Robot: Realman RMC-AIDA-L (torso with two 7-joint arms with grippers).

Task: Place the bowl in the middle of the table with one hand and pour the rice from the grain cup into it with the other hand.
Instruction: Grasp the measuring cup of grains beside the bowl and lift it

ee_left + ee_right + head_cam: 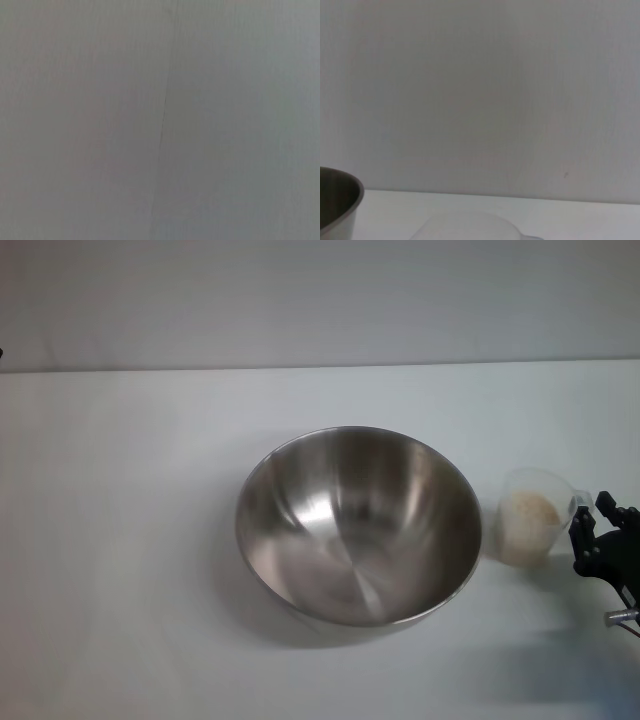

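Two containers stood on the white worktop. One was the bowl, a wide stainless-steel vessel sitting roughly at the middle of the surface, upright, its brushed inside bright with reflections and holding nothing. Just beside it, toward the robot's right and apart from its rim by a narrow strip of worktop, stood the grain cup, a small clear plastic measure, also upright. Inside it lay the rice, a pale beige heap that filled most of the cup below the rim. The cup's little handle pointed away from the bowl, toward the right hand.

That right hand showed at the right edge of the head view as a black mechanism close against the cup's handle side. Two dark fingertips stood apart from each other, but the hand was partly closed, and whether either tip touched the handle I could not tell. The cup rested on the worktop, not lifted.

From the right wrist view, the bowl's rim and outer wall appeared at one edge, and the pale, blurred rim of the grain cup lay close under the camera, with a plain grey wall behind.

No part of the left hand appeared; the left wrist view showed only a flat grey surface with a thin seam running through it.
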